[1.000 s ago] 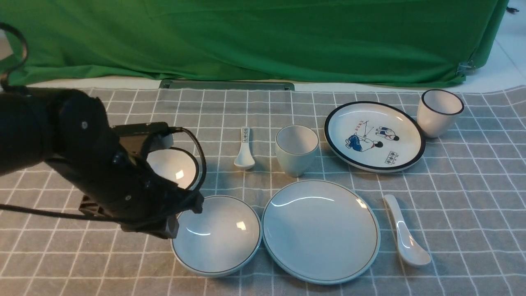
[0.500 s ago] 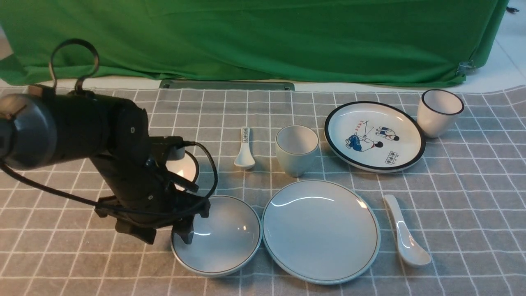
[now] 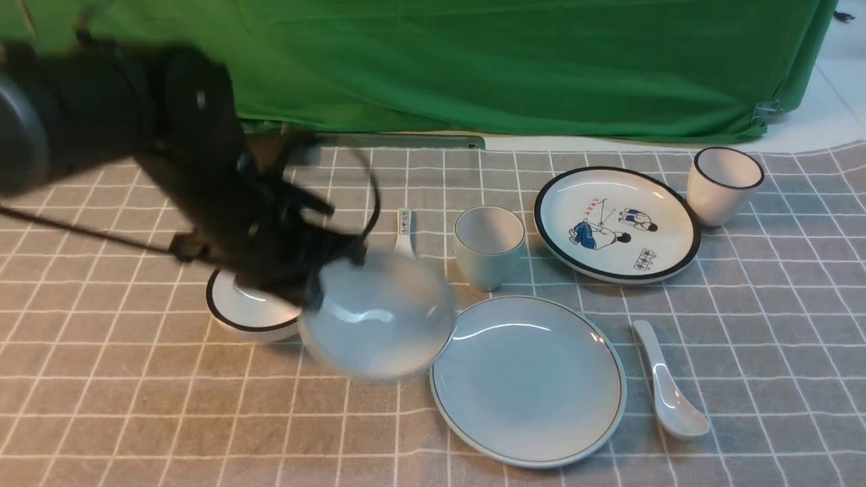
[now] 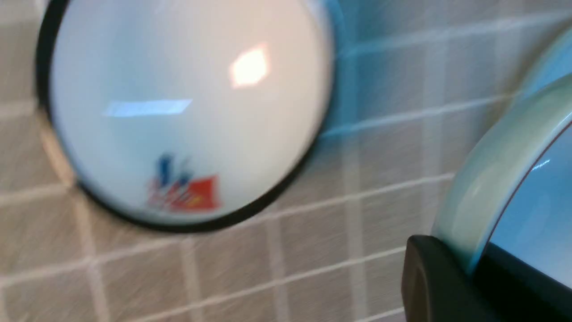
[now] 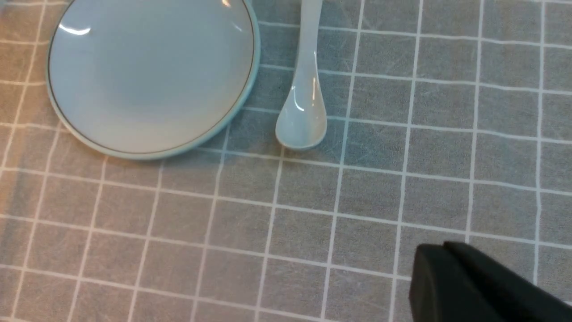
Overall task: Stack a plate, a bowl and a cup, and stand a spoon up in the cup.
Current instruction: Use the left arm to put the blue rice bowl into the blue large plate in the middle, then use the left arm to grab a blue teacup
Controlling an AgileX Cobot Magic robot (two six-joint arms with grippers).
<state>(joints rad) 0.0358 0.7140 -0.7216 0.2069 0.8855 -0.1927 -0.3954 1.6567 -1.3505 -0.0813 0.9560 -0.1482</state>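
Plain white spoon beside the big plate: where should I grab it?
Best take the spoon by its slim handle, coming straight down from above, jaws across its width. It lies flat on the cloth, bowl end toward the robot, with the plate close on its left.

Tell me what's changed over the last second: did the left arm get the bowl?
The left fingers have clamped the rim of the pale bowl and lifted it off the cloth, up and slightly toward the plate; it is motion-blurred in mid-air. The black-rimmed bowl the arm was hiding now shows. Plate, cup and plain spoon have not moved.
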